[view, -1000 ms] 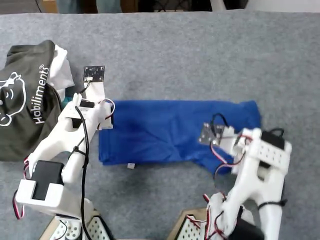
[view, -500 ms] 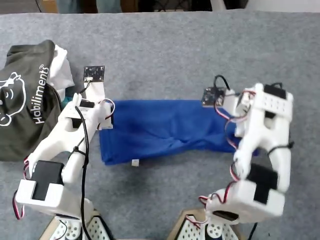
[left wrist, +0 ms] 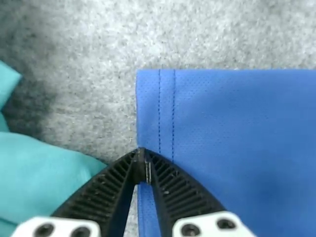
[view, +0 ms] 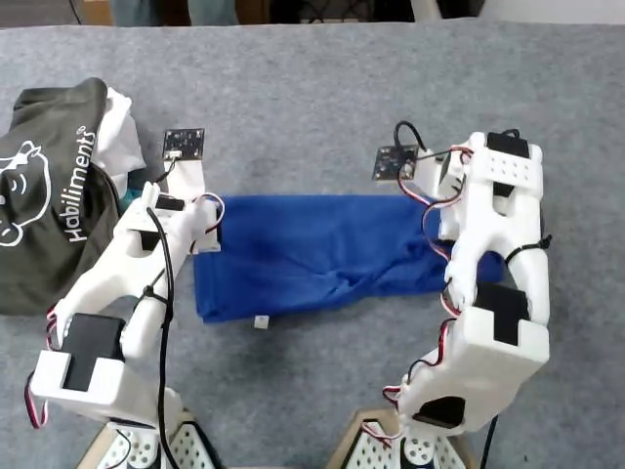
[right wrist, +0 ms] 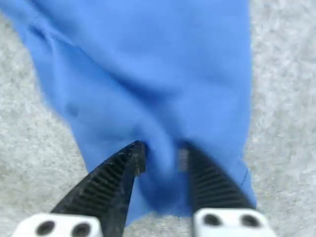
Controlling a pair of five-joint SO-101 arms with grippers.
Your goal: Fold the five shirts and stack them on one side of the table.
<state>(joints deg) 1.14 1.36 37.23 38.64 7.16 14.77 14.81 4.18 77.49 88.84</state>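
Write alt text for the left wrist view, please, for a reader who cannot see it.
The left gripper is shut on the edge of a blue shirt, near its stitched hem; the shirt lies flat on the grey table. A teal cloth lies close by, apart from the shirt.

One blue shirt (view: 312, 256), one dark shirt (view: 49, 195) (one teal cloth (left wrist: 34, 173)).

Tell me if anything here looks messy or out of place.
The blue shirt lies unevenly: its near edge slants and bunches into wrinkles. On the left, the dark shirt sits in a crumpled heap.
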